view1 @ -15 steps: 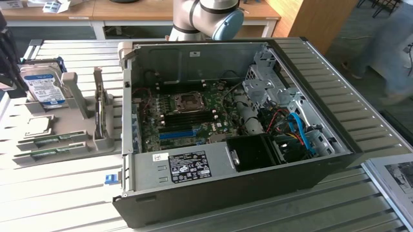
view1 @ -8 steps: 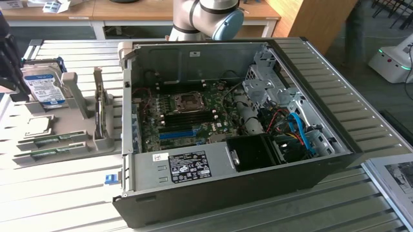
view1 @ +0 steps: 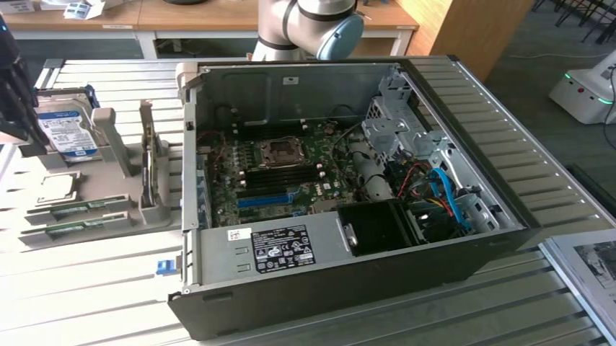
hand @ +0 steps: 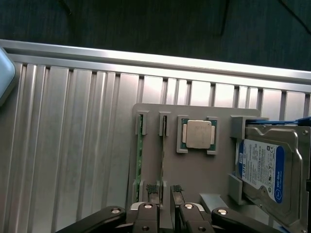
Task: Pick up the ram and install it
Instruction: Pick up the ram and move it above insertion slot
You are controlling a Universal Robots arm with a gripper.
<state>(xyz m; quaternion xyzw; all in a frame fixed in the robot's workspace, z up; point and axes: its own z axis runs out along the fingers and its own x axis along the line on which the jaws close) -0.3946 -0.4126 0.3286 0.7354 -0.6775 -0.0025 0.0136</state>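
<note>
On the slatted table (hand: 73, 145), the gripper (hand: 164, 189) is held open and empty over the ram (hand: 163, 160), which could be knocked by misalignment

Green ram (hand: 139, 160) — blue-white-labelled hard drive (hand: 265, 170)

Setting: robotics lab or electronics workshop. An opened black desktop computer case (view1: 318, 288) is laid on a ribbed aluminium worktop (view1: 86, 288), beside a grey moulded holder (view1: 159, 213) of computer parts. Light wooden desks (view1: 202, 14) and a white floor unit with a green light (view1: 581, 90) are seen behind.
</note>
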